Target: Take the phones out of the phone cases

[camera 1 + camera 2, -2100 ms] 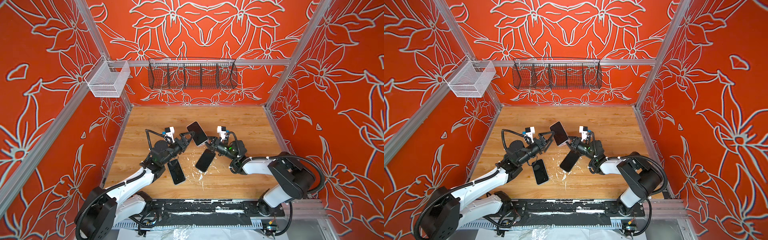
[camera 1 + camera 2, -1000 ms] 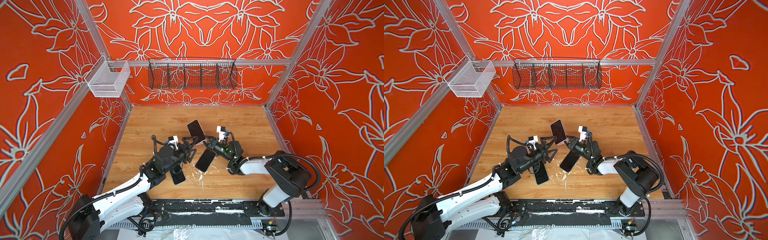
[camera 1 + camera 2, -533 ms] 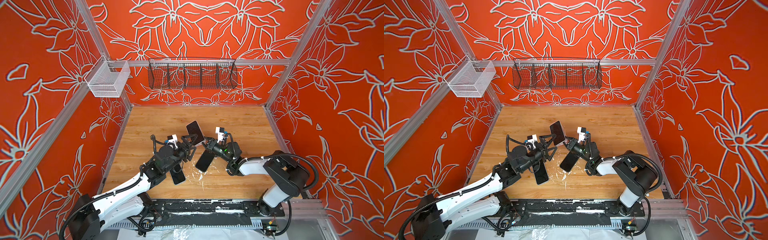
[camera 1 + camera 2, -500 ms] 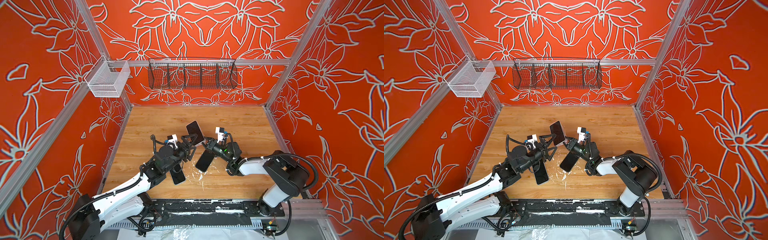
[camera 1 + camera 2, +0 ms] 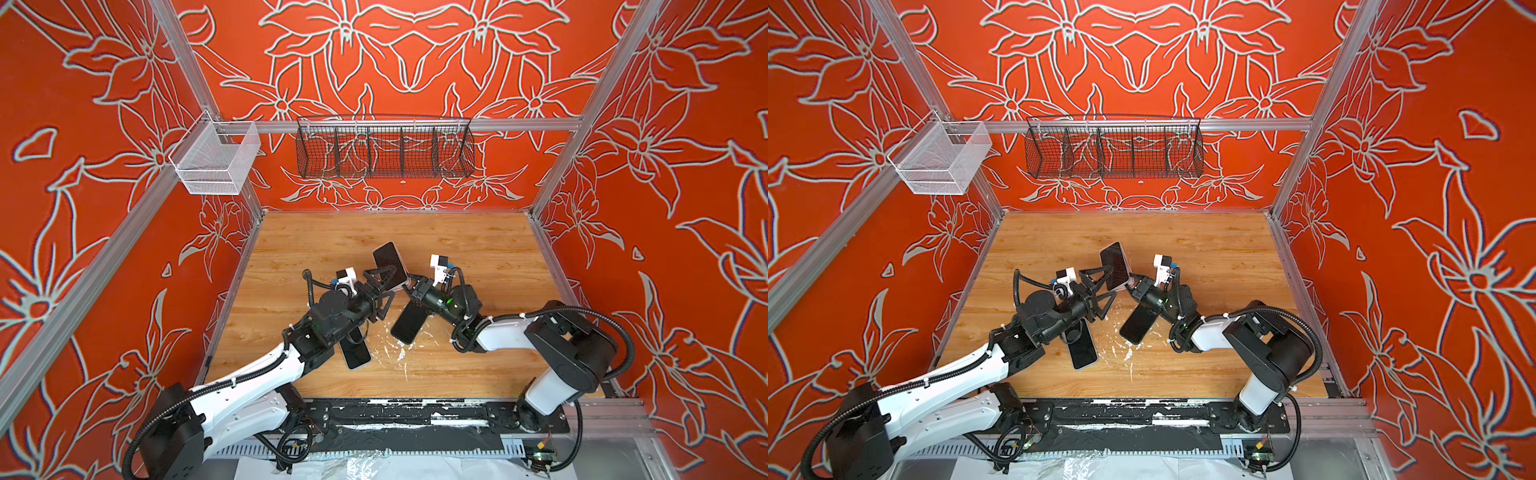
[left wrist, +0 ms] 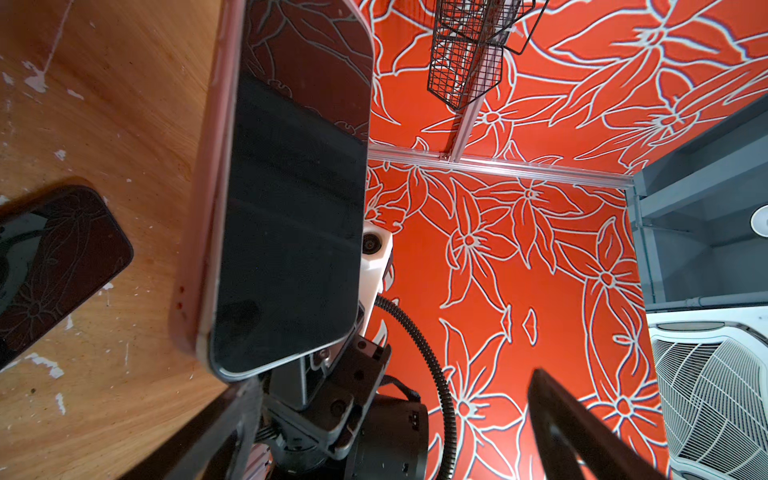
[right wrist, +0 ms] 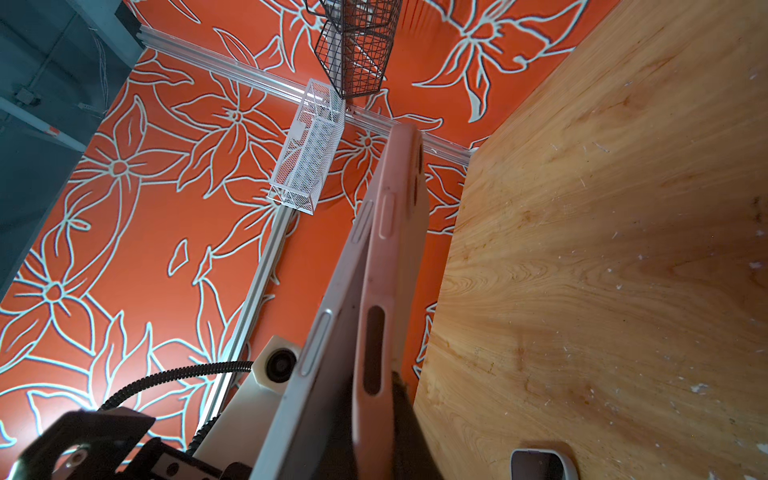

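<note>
The right arm is reaching low over the counter [image 5: 478,249], forearm nearly level. Its hand [image 5: 409,286] is clenching on the lower end of the pink phone case [image 7: 390,249]. The phone [image 5: 390,262] is standing raised off the counter, out in front of the black wire basket [image 5: 384,147]. Its long axis is tilting up from that hand toward the basket, and its dark screen is facing the left arm. In the right wrist view its silver edge is gaping away from the case near the hand. The left arm is stretching in at a slant, its hand [image 5: 390,283] released, fingers spread wide just beside the phone's lower end; whether they are touching it cannot be told. Two spare phones [image 5: 409,322] are lying flat, farther from the basket.
</note>
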Robot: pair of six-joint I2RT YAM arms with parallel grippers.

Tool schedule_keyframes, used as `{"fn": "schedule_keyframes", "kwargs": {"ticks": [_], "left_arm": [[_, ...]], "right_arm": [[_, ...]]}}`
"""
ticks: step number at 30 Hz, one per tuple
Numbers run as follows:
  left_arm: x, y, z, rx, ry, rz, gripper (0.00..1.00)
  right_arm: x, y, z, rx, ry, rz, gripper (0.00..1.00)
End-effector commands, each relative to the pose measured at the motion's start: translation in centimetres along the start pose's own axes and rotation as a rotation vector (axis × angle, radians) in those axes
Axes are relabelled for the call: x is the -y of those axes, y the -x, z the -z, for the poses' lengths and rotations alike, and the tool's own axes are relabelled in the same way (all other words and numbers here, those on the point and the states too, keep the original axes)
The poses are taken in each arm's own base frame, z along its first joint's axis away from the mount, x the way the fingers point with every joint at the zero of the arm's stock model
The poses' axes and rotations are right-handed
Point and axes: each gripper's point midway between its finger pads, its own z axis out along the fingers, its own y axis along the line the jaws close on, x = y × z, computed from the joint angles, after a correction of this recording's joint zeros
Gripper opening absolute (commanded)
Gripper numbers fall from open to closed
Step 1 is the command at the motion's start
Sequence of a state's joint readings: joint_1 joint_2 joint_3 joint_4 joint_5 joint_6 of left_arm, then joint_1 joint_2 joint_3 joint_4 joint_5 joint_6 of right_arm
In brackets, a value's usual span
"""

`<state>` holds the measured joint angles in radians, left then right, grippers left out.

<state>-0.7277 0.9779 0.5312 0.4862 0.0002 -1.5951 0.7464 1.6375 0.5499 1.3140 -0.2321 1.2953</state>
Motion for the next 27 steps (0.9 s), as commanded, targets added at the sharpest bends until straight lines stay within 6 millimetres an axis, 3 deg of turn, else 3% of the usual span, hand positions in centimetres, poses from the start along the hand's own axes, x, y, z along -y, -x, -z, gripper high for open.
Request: {"fn": "schedule_keyframes", "kwargs": {"ticks": [1, 8, 15, 27], "left_arm": [[1.9, 0.1, 0.0, 0.014, -0.060, 0.004, 0.98], [0.5, 0.1, -0.9, 0.016, -0.020, 0.004, 1.00], [-0.2, 0.6, -0.9, 0.041, -0.006, 0.010, 0.94], [0.3, 0.5, -0.3, 0.045, -0.020, 0.015, 0.91]], "right_arm": [[-3.8, 0.6, -0.7, 0.032, 0.129, 0.029, 0.00], [-4.0, 0.5, -0.6, 0.035, 0.132, 0.032, 0.00], [-4.2, 0.1, -0.6, 0.031, 0.136, 0.035, 0.00], [-3.9, 0.0, -0.6, 0.034, 0.128, 0.035, 0.00]]}}
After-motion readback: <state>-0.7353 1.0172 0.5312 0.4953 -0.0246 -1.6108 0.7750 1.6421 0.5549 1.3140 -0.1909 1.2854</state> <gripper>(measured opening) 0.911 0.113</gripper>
